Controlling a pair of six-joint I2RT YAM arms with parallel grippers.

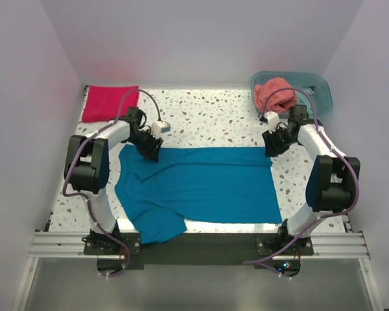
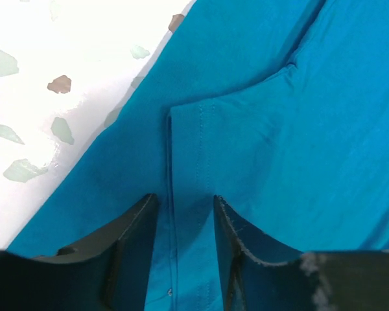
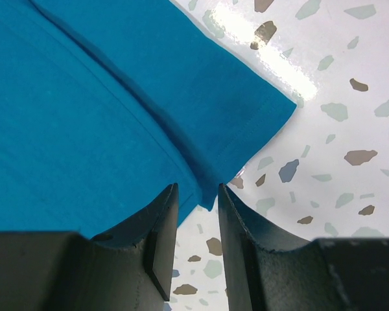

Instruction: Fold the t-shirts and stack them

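Observation:
A teal-blue t-shirt (image 1: 201,184) lies spread on the table, its far edge folded straight and one sleeve hanging at the near left. My left gripper (image 1: 150,150) is over its far left corner. Its jaws are open, and a hem seam of the shirt (image 2: 279,142) runs between them in the left wrist view (image 2: 181,202). My right gripper (image 1: 272,149) is at the far right corner. It is open (image 3: 198,188), with the shirt's corner (image 3: 84,116) just at its fingertips. A folded crimson-magenta shirt (image 1: 110,102) lies at the far left. A salmon-coral shirt (image 1: 275,96) lies crumpled in the tub.
A translucent teal plastic tub (image 1: 314,91) stands at the far right corner. The speckled terrazzo table (image 1: 207,120) is walled in by white panels on three sides. A metal rail (image 1: 194,246) with both arm bases runs along the near edge.

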